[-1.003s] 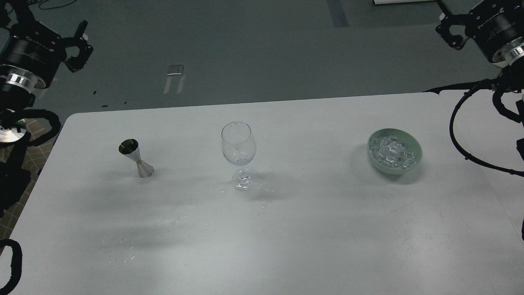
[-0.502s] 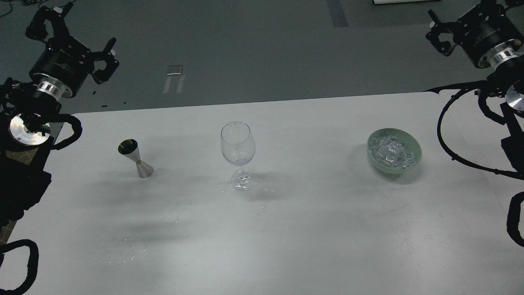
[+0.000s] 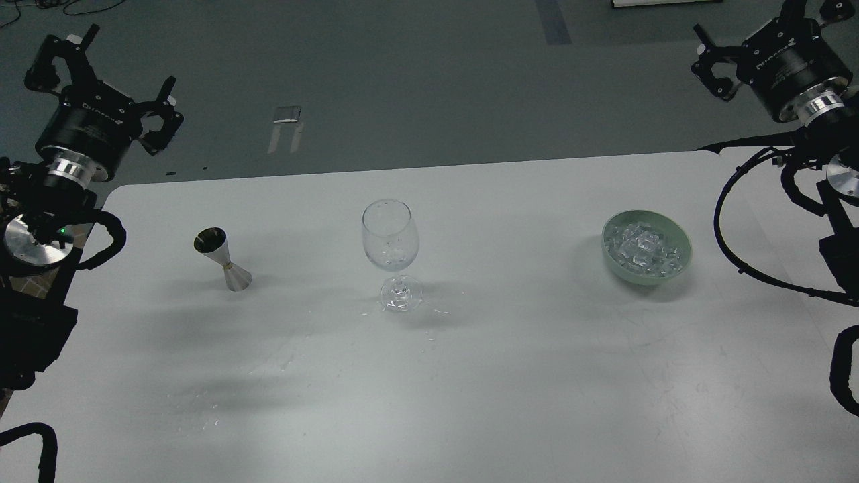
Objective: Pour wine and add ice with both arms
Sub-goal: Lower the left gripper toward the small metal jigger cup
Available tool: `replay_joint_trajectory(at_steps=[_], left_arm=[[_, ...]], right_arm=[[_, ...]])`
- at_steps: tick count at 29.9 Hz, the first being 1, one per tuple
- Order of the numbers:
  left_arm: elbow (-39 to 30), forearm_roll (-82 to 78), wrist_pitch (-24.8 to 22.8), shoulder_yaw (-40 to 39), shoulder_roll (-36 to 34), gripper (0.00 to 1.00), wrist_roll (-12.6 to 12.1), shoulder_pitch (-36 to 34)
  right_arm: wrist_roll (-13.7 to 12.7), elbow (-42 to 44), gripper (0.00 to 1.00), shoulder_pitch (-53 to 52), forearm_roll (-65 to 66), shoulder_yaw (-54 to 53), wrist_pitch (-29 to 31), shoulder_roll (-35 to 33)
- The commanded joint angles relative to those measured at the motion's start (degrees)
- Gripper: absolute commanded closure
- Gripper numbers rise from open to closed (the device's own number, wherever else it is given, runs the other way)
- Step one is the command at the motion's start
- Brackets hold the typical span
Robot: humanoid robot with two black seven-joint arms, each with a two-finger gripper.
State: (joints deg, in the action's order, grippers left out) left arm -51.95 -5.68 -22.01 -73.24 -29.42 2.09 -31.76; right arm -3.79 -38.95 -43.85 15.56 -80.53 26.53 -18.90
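A clear stemmed wine glass (image 3: 390, 243) stands upright at the middle of the white table (image 3: 470, 376). A steel jigger (image 3: 222, 259) stands to its left. A pale green bowl (image 3: 682, 236) at the right holds a heap of clear ice cubes (image 3: 643, 250). My left gripper (image 3: 104, 90) hangs over the floor beyond the table's back left corner, fingers spread wide and empty. My right gripper (image 3: 772, 37) hangs beyond the back right corner, also spread wide and empty. Both are well clear of the objects.
Small droplets lie on the table around the glass foot (image 3: 401, 302) and toward the front left. Black cables (image 3: 731, 241) loop over the table's right edge. Grey floor lies behind the table.
The left gripper sank a little and shifted slightly sideways. The right gripper shifted left and came further into view. Glass, jigger and bowl have not moved.
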Motion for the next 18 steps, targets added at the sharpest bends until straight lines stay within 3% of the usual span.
replay_joint_trajectory(at_steps=[1,10,18], left_arm=[[-4.6,3.6,0.7,-2.3,0.0,0.01,-0.3,7.7],[-22.0,8.0,2.7,-10.3,4.5,0.01,0.1,26.7],[-28.2,9.5,2.8,-13.2,7.3,0.01,0.3,38.0]], right_arm=[[0.0,-1.0,0.0,1.1,0.1,-0.1,0.0,0.0],[0.0,-1.0,0.0,1.8,0.1,-0.1,-0.1,-0.2],[0.0,-1.0,0.0,2.2,0.1,-0.2,-0.1,-0.2]])
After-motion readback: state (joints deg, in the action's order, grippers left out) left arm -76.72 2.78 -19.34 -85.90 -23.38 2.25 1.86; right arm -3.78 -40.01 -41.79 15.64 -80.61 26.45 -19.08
